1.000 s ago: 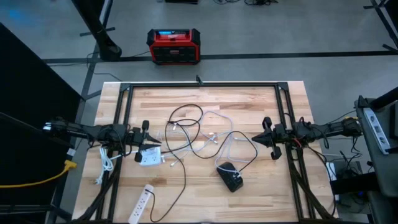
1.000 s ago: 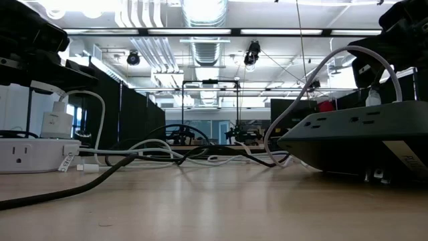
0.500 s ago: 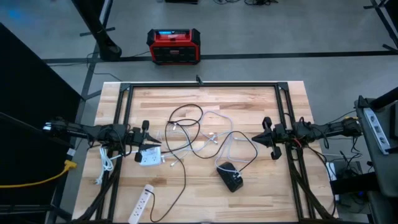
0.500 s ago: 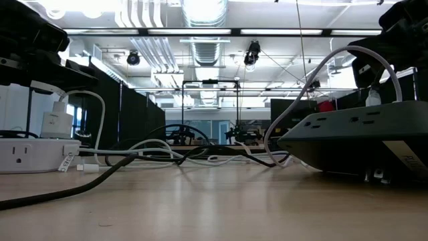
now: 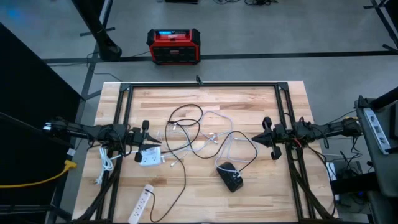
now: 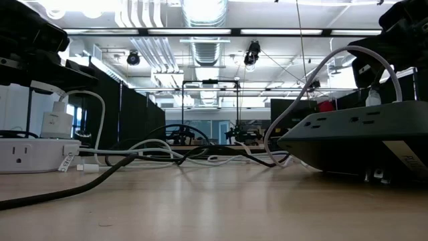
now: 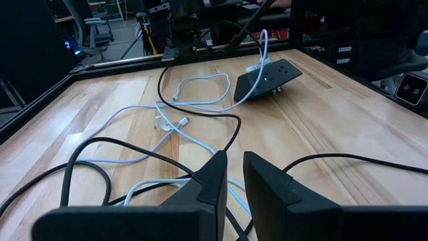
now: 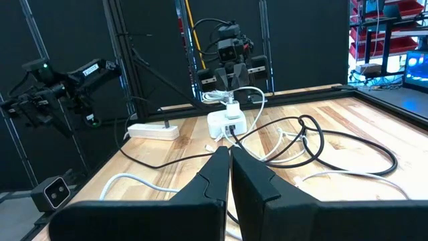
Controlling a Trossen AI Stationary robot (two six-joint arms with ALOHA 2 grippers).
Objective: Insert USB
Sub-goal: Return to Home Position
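White USB cables lie tangled with black cords in the middle of the table; one loose plug end shows in the left wrist view. A black power strip lies flat toward the near edge, with a white cable plugged into it. A white outlet block carrying a white charger sits by the left side. My left gripper hovers shut just beyond that block. My right gripper hovers shut at the table's right, pointing at the tangle.
A long white power strip lies at the near-left edge. Black frame rails run along the far, left and right sides of the table. A red-and-black box stands on the floor beyond. Bare wood shows at the far side and near-right corner.
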